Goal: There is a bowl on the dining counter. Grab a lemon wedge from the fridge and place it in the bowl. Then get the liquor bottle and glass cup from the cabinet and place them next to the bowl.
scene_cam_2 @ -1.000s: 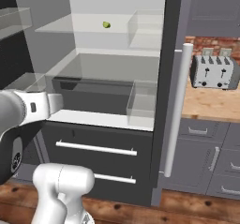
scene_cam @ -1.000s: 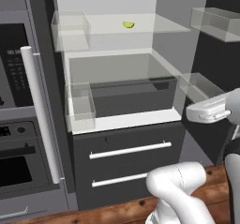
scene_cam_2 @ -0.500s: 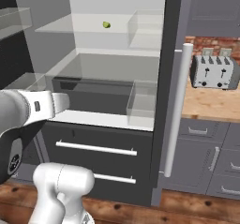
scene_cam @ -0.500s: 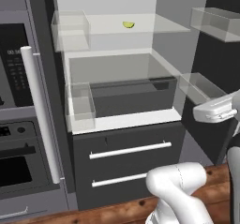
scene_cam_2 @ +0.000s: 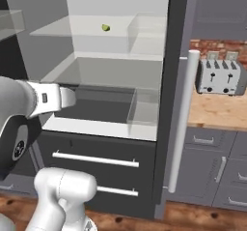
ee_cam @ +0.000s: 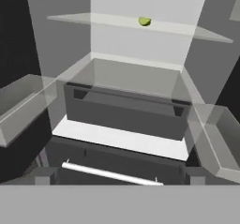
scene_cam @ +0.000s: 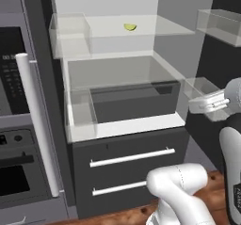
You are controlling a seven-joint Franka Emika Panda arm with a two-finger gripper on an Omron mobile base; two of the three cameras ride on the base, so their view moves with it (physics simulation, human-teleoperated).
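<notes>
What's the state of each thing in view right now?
fridge: door open, interior exposed.
lemon wedge: lying on the upper clear shelf, untouched.
lower fridge drawers: both shut.
gripper: open, empty, facing the fridge interior.
toaster: upright on the counter, slots empty.

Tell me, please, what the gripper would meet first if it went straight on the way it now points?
Probably the dark drawer under the lemon wedge's shelf in the open fridge; the wedge sits well above that line. Depth is unclear.
</notes>
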